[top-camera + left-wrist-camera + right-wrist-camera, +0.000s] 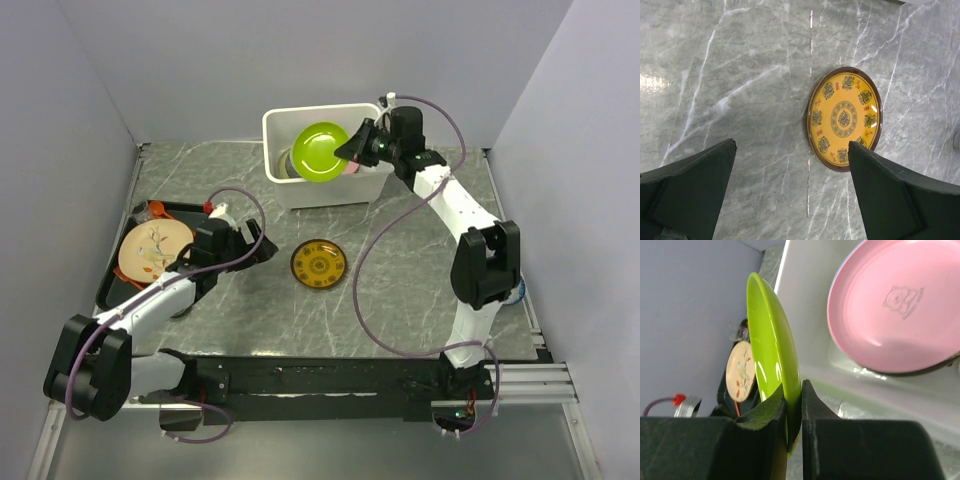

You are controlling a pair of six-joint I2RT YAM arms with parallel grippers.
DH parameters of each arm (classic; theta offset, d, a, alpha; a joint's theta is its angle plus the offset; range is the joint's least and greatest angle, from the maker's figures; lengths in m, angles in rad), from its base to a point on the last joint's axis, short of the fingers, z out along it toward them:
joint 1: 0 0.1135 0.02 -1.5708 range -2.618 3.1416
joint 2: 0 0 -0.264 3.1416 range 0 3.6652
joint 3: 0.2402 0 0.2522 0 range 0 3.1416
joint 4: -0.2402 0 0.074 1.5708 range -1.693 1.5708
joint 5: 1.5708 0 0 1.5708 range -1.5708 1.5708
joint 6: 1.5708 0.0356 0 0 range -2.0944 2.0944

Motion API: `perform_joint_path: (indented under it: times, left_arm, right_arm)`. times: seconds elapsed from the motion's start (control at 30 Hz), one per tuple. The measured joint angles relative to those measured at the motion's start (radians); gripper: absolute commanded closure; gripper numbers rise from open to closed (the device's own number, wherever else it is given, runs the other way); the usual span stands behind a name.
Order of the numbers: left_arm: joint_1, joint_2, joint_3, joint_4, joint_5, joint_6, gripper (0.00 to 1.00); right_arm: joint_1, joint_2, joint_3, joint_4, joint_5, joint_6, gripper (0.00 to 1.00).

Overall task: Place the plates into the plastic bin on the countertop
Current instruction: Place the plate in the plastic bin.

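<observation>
One rim pinch, right fingers (771, 422) tilting lime plate (768, 340) over plastic bin (322, 192) for release; left fingers (690, 185) wide, poised left of yellow plate (845, 118).

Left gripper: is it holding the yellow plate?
No, the left gripper stands wide open above the countertop, and the yellow plate lies flat there, untouched.

Left wrist cam: I see my left tool (792, 145) spread wide, dark fingers (690, 185) low in frame | yellow plate (845, 119), brown rim, dark medallions, flat on grey veined bench (740, 75) | one fingertip overlaps its lower edge
</observation>
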Motion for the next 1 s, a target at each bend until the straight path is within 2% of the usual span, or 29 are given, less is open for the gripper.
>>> perform_joint_path:
  times: [0.33,0.7,1.0]
  left_arm:
    - [0.0,-0.005,-0.014,-0.007,-0.016,0.0,0.01]
    - [0.0,0.003,-0.014,-0.008,-0.021,0.0,0.01]
    - [0.0,0.003,-0.019,-0.008,-0.025,0.001,0.01]
  right_arm:
    - [-0.035,0.177,0.218,0.008,-0.003,0.047,1.0]
    - [-0.043,0.289,0.285,0.09,0.024,0.115,1.0]
    - [-0.043,0.439,0.44,0.081,0.046,0.127,1.0]
